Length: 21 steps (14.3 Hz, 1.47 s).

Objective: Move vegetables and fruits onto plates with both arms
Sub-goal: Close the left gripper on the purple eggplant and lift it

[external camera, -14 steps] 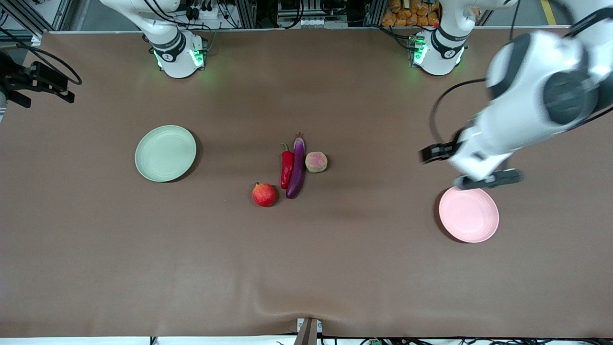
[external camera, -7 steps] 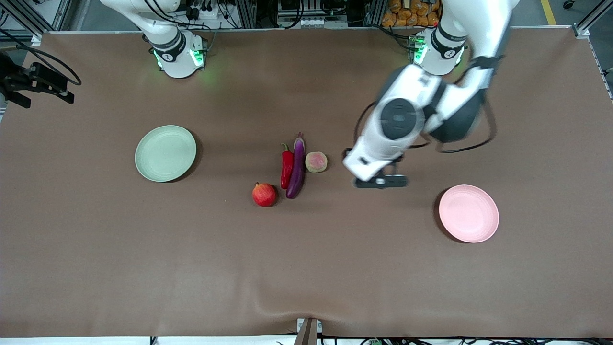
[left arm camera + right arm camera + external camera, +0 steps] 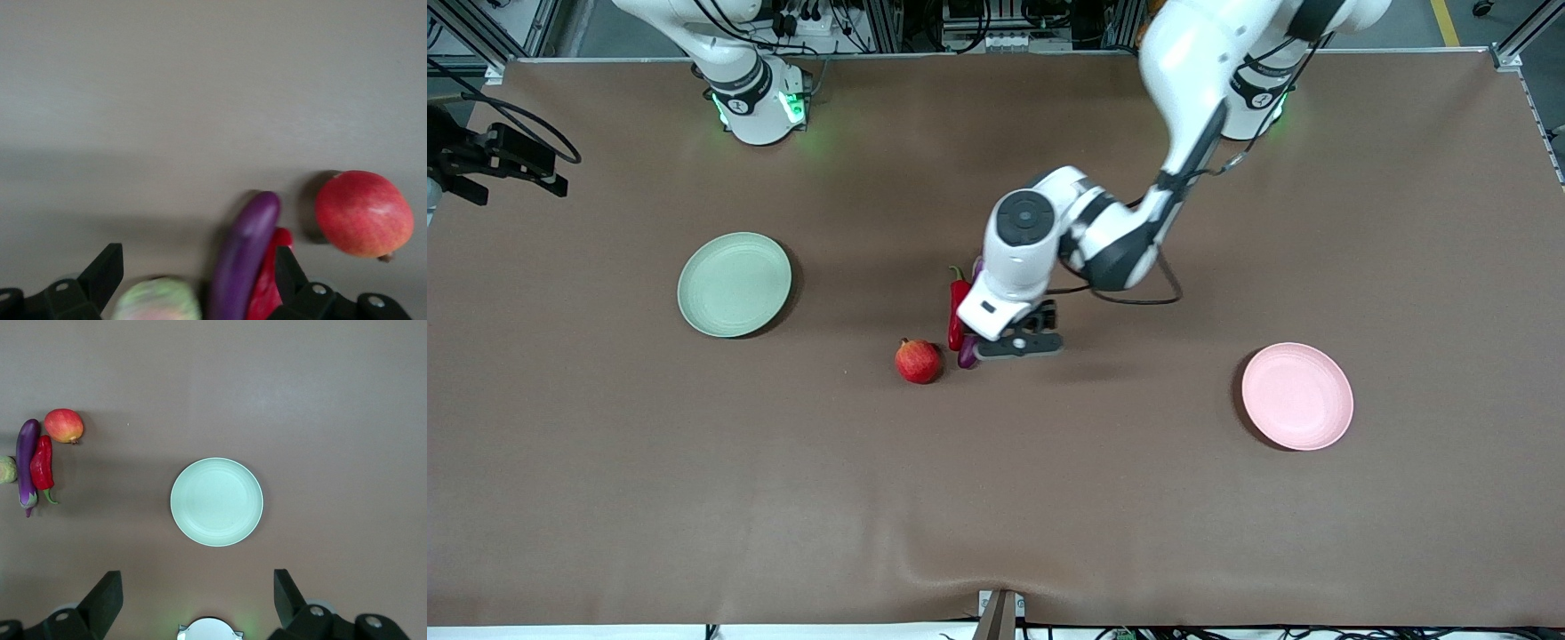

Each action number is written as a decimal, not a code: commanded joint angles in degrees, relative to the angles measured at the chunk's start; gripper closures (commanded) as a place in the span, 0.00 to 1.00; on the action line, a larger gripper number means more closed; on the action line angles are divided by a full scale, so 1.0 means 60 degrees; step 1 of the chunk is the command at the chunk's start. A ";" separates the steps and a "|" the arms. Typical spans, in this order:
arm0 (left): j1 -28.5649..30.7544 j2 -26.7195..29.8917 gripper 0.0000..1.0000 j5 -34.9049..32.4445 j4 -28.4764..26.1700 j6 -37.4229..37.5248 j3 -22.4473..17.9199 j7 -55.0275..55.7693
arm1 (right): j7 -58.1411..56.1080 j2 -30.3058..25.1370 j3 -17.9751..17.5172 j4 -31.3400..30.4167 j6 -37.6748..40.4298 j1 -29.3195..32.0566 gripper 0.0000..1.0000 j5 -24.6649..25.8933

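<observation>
A brown mat is covering the bench [image 3: 694,498], with the produce lying clustered at its middle, well clear of every edge. The left gripper [image 3: 1021,345] is hanging low over this cluster, its fingers [image 3: 107,270] spread wide and holding nothing; between them the left wrist view is showing the yellowish fruit [image 3: 157,301] and the purple eggplant [image 3: 241,257], with the red chili pepper [image 3: 268,283] touching the eggplant and the pomegranate [image 3: 918,361] lying just beside, nearer the front edge. The pale pink plate [image 3: 1297,396] is sitting toward the left arm's end of the bench, the pale green plate [image 3: 734,284] toward the right arm's end; both are bare. The right gripper [image 3: 197,603] is waiting high over the green plate near its own base, its fingers likewise spread and empty. The step in hand appears to be the first pick, nothing yet being transferred. The next move probably calls for centring on a single item and descending before closing, since the eggplant and yellowish fruit are lying close enough that both could be caught or nudged.
</observation>
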<state>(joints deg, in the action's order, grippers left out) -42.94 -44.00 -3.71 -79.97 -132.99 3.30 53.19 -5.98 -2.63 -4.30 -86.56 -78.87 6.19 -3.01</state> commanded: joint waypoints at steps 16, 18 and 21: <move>-0.2262 -0.1543 0.15 -0.0393 0.0395 -0.2357 -0.2396 0.0451 | -0.0014 0.0350 0.0013 0.0218 0.0137 0.0008 0.00 0.0003; -0.2262 -0.1558 0.22 -0.0364 0.0263 -0.2313 -0.2382 0.0465 | -0.0014 0.0364 0.0013 0.0218 0.0122 0.0008 0.00 0.0017; -0.2291 -0.1572 0.22 -0.0203 0.0161 -0.2283 -0.2352 0.0465 | 0.0001 0.0364 0.0013 0.0218 0.0137 0.0008 0.00 0.0017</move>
<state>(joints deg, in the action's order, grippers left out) -56.49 -53.20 -5.09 -78.79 -146.91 -10.80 54.80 -5.98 -0.74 -4.24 -86.44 -78.80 6.19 -3.01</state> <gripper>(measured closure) 0.216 0.000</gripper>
